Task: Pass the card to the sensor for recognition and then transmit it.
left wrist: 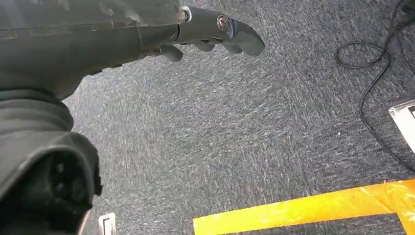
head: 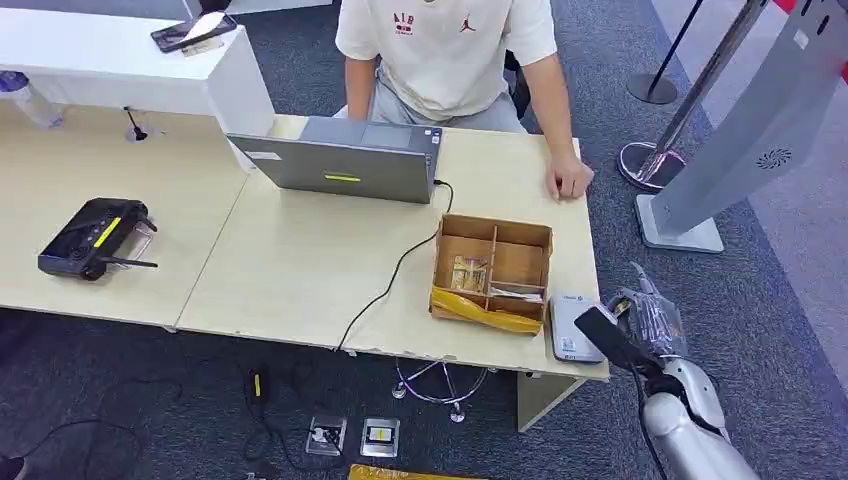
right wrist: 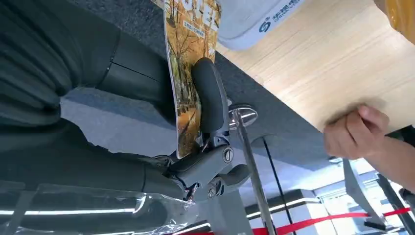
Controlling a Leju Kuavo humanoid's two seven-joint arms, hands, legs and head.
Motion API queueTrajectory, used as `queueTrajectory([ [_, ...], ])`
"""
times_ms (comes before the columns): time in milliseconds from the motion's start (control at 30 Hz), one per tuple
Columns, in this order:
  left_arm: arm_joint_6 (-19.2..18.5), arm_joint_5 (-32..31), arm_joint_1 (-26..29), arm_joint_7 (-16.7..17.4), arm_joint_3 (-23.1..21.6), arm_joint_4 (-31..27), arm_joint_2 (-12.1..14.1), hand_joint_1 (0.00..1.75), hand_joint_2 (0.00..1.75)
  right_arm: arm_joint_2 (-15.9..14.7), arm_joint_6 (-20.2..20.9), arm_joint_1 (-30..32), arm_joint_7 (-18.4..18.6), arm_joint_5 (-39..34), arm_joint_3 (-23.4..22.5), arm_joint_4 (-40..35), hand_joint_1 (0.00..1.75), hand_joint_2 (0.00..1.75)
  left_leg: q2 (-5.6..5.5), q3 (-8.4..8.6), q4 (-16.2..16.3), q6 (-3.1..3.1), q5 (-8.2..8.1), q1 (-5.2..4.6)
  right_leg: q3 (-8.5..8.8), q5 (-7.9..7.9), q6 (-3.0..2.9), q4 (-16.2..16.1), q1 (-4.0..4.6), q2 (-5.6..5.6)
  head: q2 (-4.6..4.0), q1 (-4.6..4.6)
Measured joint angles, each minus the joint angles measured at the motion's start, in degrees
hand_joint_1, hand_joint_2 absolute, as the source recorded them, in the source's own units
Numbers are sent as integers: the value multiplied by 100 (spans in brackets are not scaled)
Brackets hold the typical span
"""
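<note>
My right hand [head: 652,322] hangs just off the table's right front corner and pinches a card [head: 603,337], which shows only as a small yellowish bit from above. In the right wrist view the card [right wrist: 188,73] shows an autumn tree picture, clamped between the thumb [right wrist: 209,93] and the fingers behind it. The card's far end is close to the white card sensor [head: 565,322] on the table corner; the sensor [right wrist: 254,19] also appears in the right wrist view. My left hand [left wrist: 215,34] hangs over the carpet and holds nothing.
A wooden divided box [head: 492,268] with cards and a yellow strip stands left of the sensor. A person sits behind a grey laptop [head: 345,160], one hand [head: 568,180] resting on the table. A black controller [head: 95,238] lies far left. Barrier posts [head: 655,150] stand right.
</note>
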Motion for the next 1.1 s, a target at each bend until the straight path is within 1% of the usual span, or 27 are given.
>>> queueTrajectory([
  [400,-2,-11,0,0,0,0,0,0,0,15,-87,-74,4,-109,0,81,175,175,1,-1,0,0,0,0,1,0,0,0,0,1,0,2],
  [600,2,-26,0,-20,0,0,0,0,0,11,7,-260,11,-140,-2,94,175,175,1,-4,0,0,0,0,0,1,1,1,-1,1,0,2],
  [733,13,-92,-6,-87,0,0,0,0,0,17,13,-680,-94,-136,-4,94,175,175,4,-3,1,0,1,0,-2,4,2,2,0,9,0,0],
  [900,39,-155,-6,-151,0,0,0,0,0,37,63,-1197,-131,-116,-7,92,175,175,4,-6,1,0,2,0,-3,4,3,3,-1,7,0,4],
  [1000,42,-192,-8,-192,0,0,13,0,0,55,96,-1618,-192,-31,-9,94,175,175,4,-5,1,0,2,0,-4,4,2,3,0,7,0,2],
  [1100,33,-210,-6,-208,0,0,15,0,0,76,113,-1889,-294,93,-7,96,175,175,1,-10,1,0,3,-1,-4,4,2,3,-1,3,0,2],
])
